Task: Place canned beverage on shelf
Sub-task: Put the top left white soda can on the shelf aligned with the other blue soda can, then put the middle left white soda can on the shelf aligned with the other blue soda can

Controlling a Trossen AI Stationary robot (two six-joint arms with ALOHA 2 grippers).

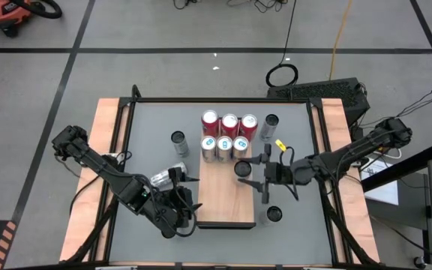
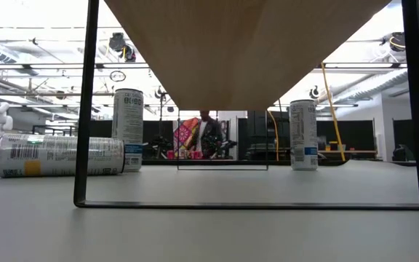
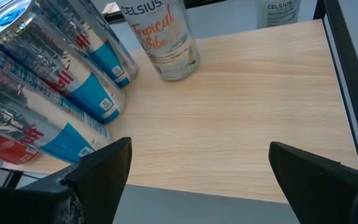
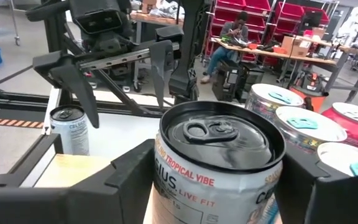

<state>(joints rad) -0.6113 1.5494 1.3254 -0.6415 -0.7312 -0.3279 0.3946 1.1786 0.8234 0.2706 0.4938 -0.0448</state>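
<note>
- Shelf: light wood board with dark rim, standing mid-table, raised above the grey tabletop on a black metal frame.
- Celsius can upright on the shelf, near its right edge, just below the six-can cluster; "Tropical Vibe" label readable in both wrist views.
- Right gripper at that can, one dark finger on each side in the right wrist view; jaws partly apart, contact with the can walls impossible to tell.
- Left gripper raised at the shelf's left edge, jaws wide, nothing between them; fingers spread over bare board in the left wrist view.
- Six cans in two rows of three at the shelf's far end: red-topped row behind, silver-and-blue row in front.
- Silver can lying on its side on the tabletop, left of the shelf, close to the left arm; same can seen sideways in the low view.
- Dark-topped can upright on the tabletop, left of the shelf.
- Another upright can right of the cluster; one more near the shelf's lower right corner.
- Person seated at a bench in the room behind.
</note>
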